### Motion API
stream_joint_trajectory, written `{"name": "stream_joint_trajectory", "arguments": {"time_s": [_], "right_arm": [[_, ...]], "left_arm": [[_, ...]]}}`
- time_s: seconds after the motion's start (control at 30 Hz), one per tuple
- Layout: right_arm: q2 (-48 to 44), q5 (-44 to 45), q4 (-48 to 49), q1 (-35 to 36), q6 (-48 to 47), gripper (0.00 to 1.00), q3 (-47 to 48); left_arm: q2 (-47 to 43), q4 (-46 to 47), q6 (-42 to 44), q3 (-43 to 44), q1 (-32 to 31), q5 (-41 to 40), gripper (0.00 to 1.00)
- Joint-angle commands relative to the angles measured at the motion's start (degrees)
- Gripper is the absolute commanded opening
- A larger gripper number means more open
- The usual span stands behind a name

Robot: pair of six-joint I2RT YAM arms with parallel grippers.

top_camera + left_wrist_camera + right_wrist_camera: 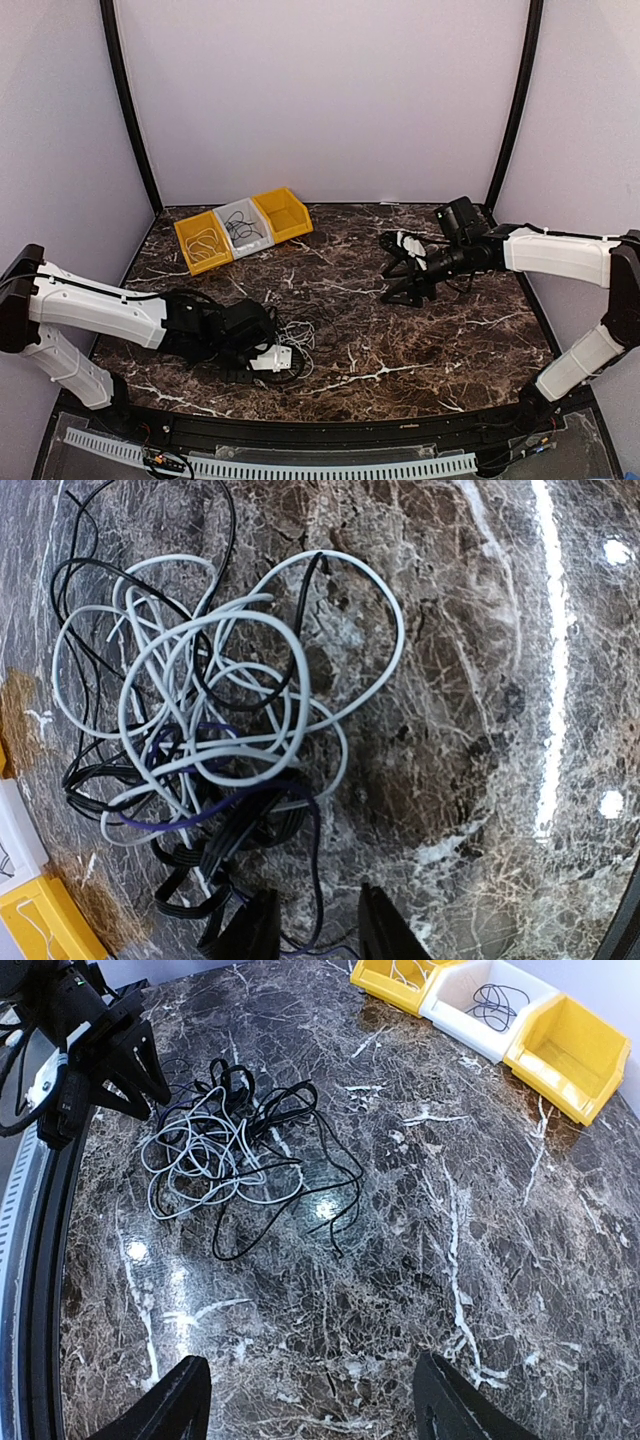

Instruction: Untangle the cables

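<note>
Cables (215, 765) at low left gripper (317, 892), jaws narrowly apart astride one; right gripper (312, 1360) aloft, wide, empty.

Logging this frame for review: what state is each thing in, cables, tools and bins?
Cables: tangled in one pile.
Left tool: jaws apart at the pile, strands running between them.
Right tool: open, empty, away from the pile.
Left yellow bin: holds a white cable.
White bin: holds a black cable.
Right yellow bin: empty.
</note>
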Motion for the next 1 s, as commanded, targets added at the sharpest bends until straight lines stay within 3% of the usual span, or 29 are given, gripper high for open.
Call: {"name": "stream_joint_trajectory", "arguments": {"time_s": [0.0, 0.17, 0.53, 0.97], "right_arm": [[0.38, 0.11, 0.73, 0.5, -0.34, 0.71, 0.26], [0.27, 0.22, 0.79, 0.52, -0.34, 0.71, 0.26], [0.29, 0.39, 0.64, 0.48, -0.48, 0.71, 0.21], [-0.27, -0.57, 0.3, 0.52, -0.56, 0.72, 0.53]], "left_arm": [[1.07, 0.26, 0.26, -0.86, -0.34, 0.58, 0.27], [1.9, 1.1, 0.68, -1.32, -0.34, -1.68, 0.22], [-1.47, 2.95, 1.65, -0.63, -0.34, -4.65, 0.02], [-14.32, 15.31, -5.6, 4.01, 0.15, 0.51, 0.0]]}}
